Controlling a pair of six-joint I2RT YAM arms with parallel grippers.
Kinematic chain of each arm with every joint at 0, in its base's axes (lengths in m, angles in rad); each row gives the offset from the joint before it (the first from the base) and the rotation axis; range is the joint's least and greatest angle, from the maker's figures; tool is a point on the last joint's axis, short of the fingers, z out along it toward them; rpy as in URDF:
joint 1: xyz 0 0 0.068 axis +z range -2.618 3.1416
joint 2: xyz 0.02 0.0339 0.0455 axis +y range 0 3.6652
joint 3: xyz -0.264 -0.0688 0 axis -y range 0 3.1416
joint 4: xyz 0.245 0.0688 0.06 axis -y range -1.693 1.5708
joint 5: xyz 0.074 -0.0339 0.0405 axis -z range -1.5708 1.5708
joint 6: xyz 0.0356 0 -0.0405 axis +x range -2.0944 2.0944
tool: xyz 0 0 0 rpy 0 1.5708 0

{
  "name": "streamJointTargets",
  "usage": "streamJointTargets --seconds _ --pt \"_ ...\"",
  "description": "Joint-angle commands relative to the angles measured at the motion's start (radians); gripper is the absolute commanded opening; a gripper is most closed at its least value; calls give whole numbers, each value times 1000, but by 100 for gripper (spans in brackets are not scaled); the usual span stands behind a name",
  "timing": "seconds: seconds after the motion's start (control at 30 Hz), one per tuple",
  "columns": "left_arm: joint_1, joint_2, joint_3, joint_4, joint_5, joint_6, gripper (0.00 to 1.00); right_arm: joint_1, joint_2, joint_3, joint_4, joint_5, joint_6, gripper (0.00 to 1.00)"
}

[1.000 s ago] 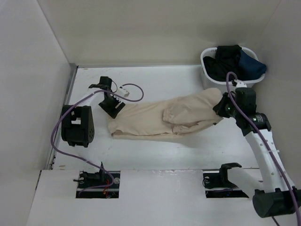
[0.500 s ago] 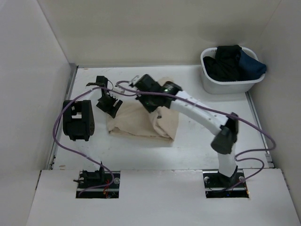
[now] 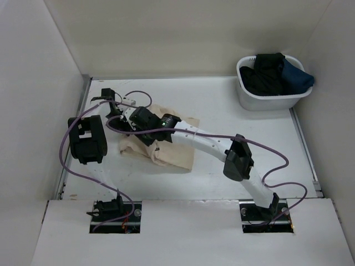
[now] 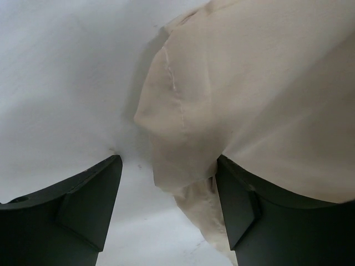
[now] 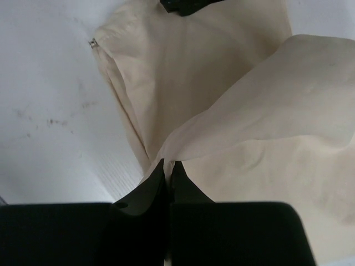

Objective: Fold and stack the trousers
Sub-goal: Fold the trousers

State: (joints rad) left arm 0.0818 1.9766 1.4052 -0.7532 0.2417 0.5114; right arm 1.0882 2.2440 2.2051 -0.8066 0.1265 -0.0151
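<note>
Jaws of the right arm (image 3: 205, 143) clamp a trousers (image 3: 177, 158) fold near the tabletop's (image 3: 222, 111) left edge, while the left arm's (image 3: 89, 141) stand apart, facing the cloth.

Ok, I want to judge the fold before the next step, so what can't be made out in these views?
- Top view: the white right arm crosses the wrinkled beige cotton trousers, hiding the layers beneath it.
- Right wrist view: a dark shape is cut off by the top edge; unidentifiable.
- Top view: the dark clothes heaped in the white plastic basket are too small to count.
</note>
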Motion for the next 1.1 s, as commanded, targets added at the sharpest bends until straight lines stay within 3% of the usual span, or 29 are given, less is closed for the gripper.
streamJointTargets --seconds 0.0,0.27,0.37,0.43,0.5,0.57,0.63,0.7,0.8,0.9,1.07 --pt "20 21 31 -6 56 -33 67 29 -23 -18 292 22 75 0" --pt "22 34 31 -14 54 -30 62 2 -150 -137 598 101 130 0" --pt "28 34 32 -14 50 -28 60 -3 -179 -153 645 38 141 1" --pt "31 41 37 -14 50 -27 60 -7 -143 -119 629 -89 148 6" --pt "37 45 46 -12 50 -28 61 -6 -92 -102 620 -194 156 15" --pt "57 42 64 -14 47 -31 62 -6 -31 -78 606 -228 146 41" --pt "94 22 93 -14 36 -34 65 -1 21 -33 566 -244 127 53" --pt "140 -2 126 -3 31 -36 67 8 52 28 523 -257 113 76" --pt "215 -27 207 0 31 -27 69 19 10 45 541 -297 106 100" --pt "243 -59 271 -35 37 -1 69 19 -125 -43 601 -283 174 100" --pt "223 -183 249 -41 38 61 74 -104 -498 -561 716 -165 482 100"
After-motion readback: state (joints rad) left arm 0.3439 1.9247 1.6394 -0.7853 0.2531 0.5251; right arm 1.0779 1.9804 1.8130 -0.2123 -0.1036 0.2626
